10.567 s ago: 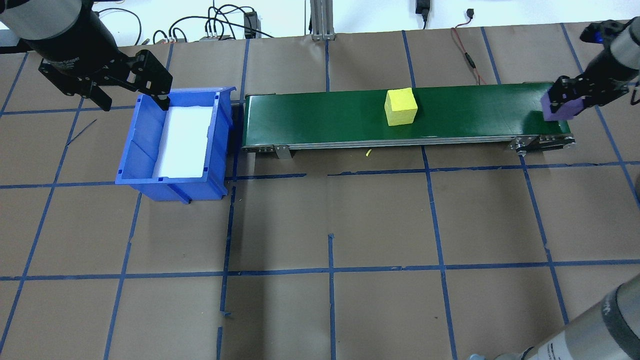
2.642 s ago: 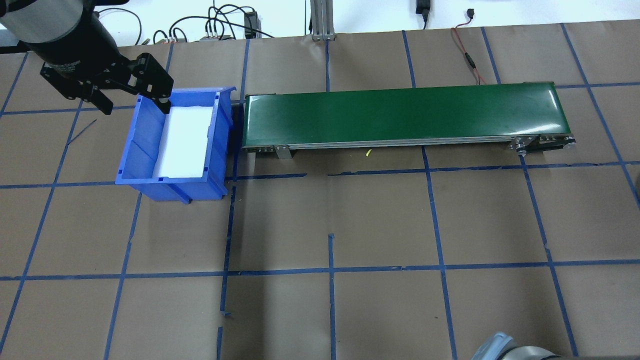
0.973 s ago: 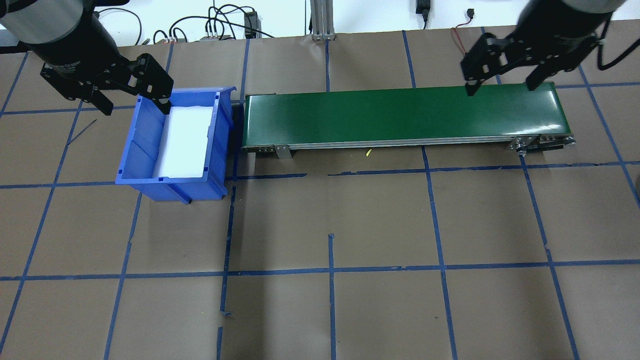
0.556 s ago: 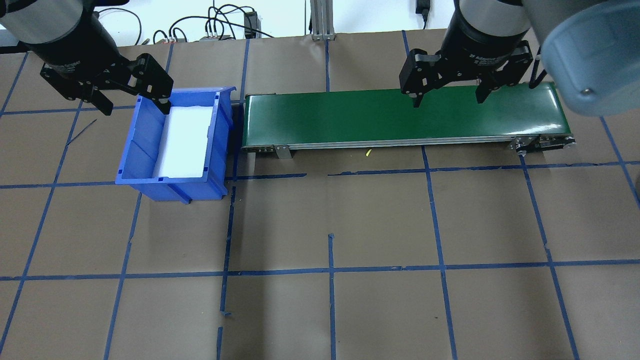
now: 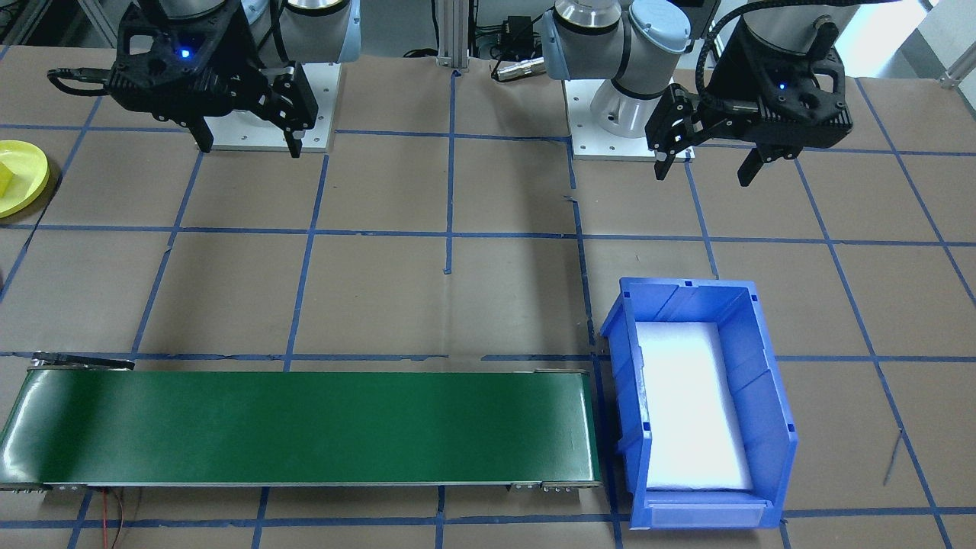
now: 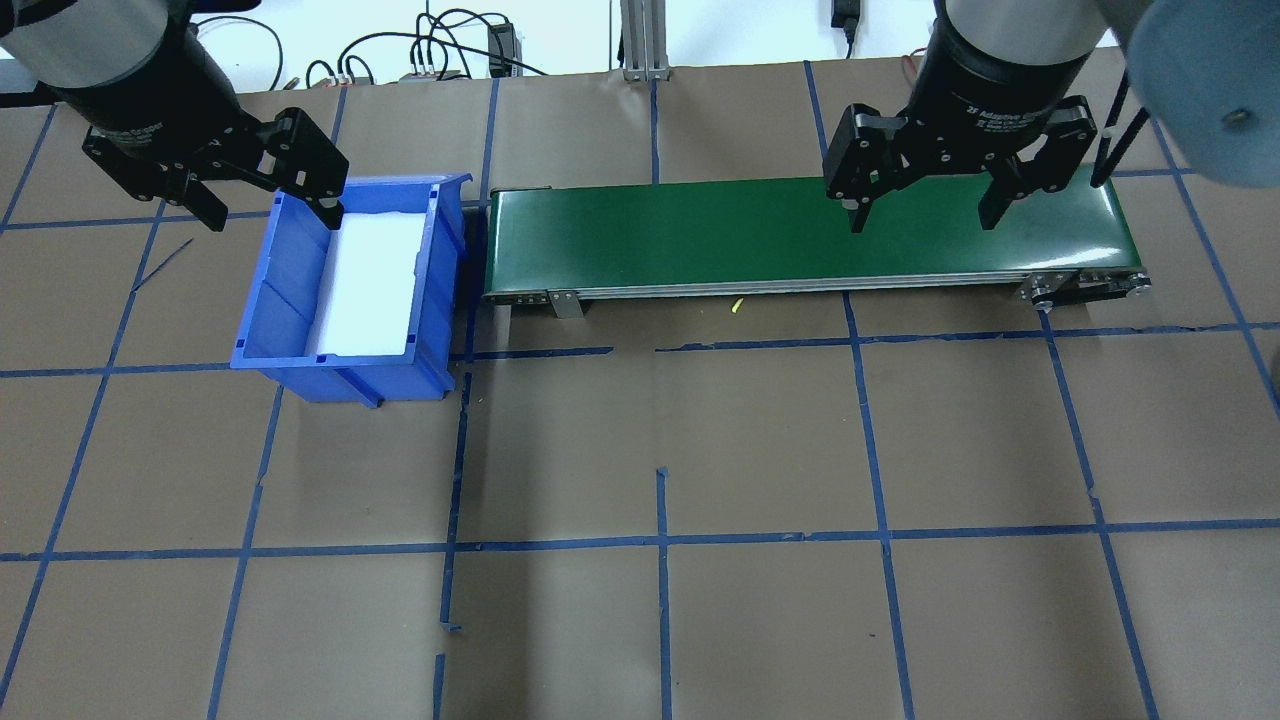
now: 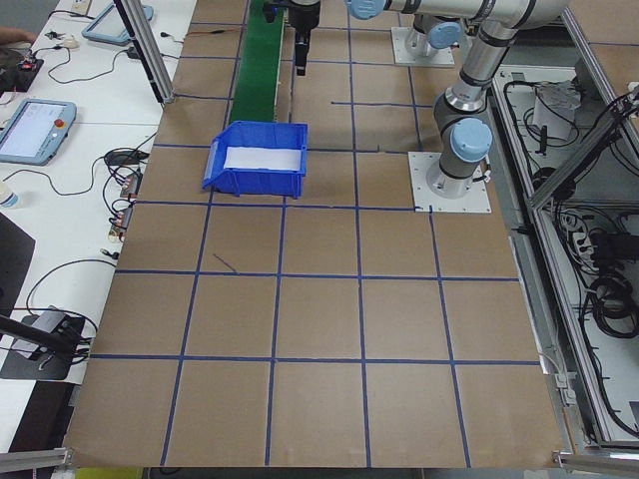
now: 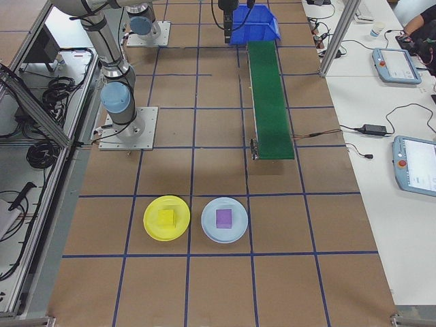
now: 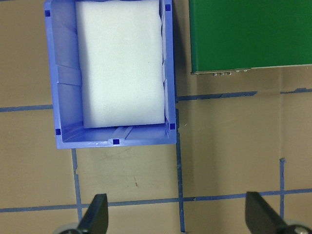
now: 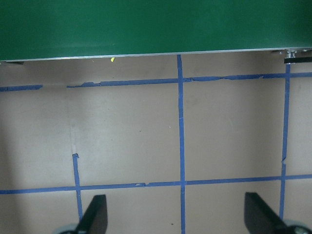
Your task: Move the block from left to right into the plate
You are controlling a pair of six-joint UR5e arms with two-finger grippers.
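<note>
The yellow plate (image 8: 151, 228) lies on the table's right end with a yellow block (image 8: 165, 217) resting in it; the front-facing view catches the plate (image 5: 27, 183) at its left edge. My right gripper (image 6: 925, 224) (image 5: 250, 149) hangs open and empty above the table in front of the right part of the green conveyor belt (image 6: 700, 230). My left gripper (image 6: 270, 215) (image 5: 703, 177) is open and empty too, high beside the blue bin (image 6: 280, 290). In both wrist views nothing sits between the fingers (image 9: 95, 217) (image 10: 95, 217).
A light blue plate (image 8: 208, 231) holding a purple block (image 8: 224, 218) sits next to the yellow plate. The bin holds only white foam (image 6: 370, 280). The belt (image 5: 305, 427) carries nothing. Cables lie along the table's far edge.
The yellow block has left the belt, and the right gripper no longer holds the purple block. It went out of view, returned open and now hangs over the table in front of the belt. The left gripper stayed put.
</note>
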